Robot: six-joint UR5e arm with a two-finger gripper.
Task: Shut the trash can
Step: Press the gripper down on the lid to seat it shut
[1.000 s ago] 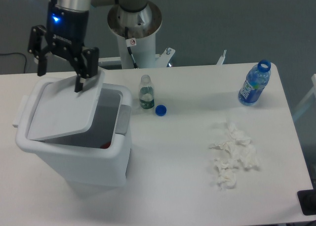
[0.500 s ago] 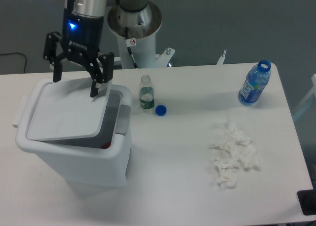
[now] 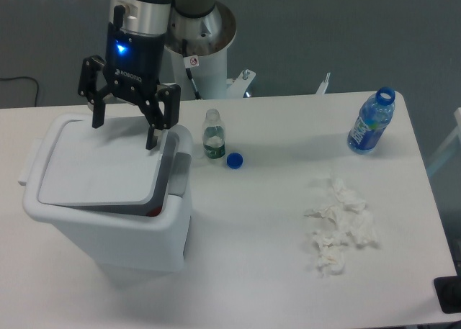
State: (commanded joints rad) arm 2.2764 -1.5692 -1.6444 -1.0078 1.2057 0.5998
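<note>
The trash can (image 3: pixel 108 232) is a large white bin at the table's left. Its flat white lid (image 3: pixel 97 165) lies low over the opening, with only a thin dark gap left along its right and front edges. A grey latch tab (image 3: pixel 181 174) sits on the right rim. My gripper (image 3: pixel 124 132) hovers over the lid's back edge, open, with nothing between its black fingers. The right fingertip (image 3: pixel 152 142) reaches down to the lid's back right corner; whether it touches is unclear.
A small uncapped clear bottle (image 3: pixel 212 134) stands right of the bin, with its blue cap (image 3: pixel 234 160) beside it. A blue water bottle (image 3: pixel 372 122) stands at the far right. Crumpled white tissues (image 3: pixel 338 227) lie at the front right. The arm's white base (image 3: pixel 196 44) rises behind.
My gripper has moved rightward over the bin. The lid has swung down and toward the right, narrowing the dark opening from a wide gap to a sliver.
</note>
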